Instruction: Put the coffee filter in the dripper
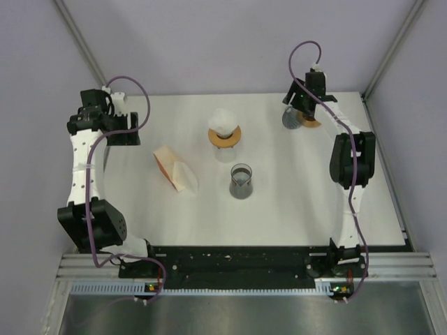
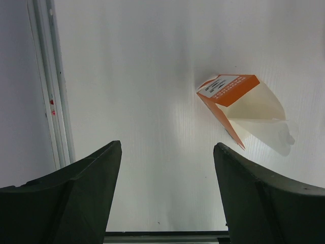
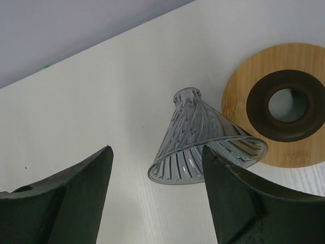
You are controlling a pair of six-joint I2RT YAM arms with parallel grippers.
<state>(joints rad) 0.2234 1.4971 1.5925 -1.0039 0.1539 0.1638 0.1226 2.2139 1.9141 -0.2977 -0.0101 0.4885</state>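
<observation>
From above, the filter box (image 1: 174, 169) lies well apart from the right fingers (image 1: 300, 105), which hang over the tipped glass dripper (image 1: 291, 118). The white cone (image 1: 225, 118) on the desk (image 1: 279, 202) may be a filter already seated.

Left wrist: the 2 left fingers (image 2: 76, 198) are spread and empty, with the box ahead to their right.

Right wrist: the fingers are spread, the dripper lies on its side between them, and the wooden collar (image 3: 277, 104) is just beside its rim. I'd straddle the cone, close gently, then stand it mouth-up.
</observation>
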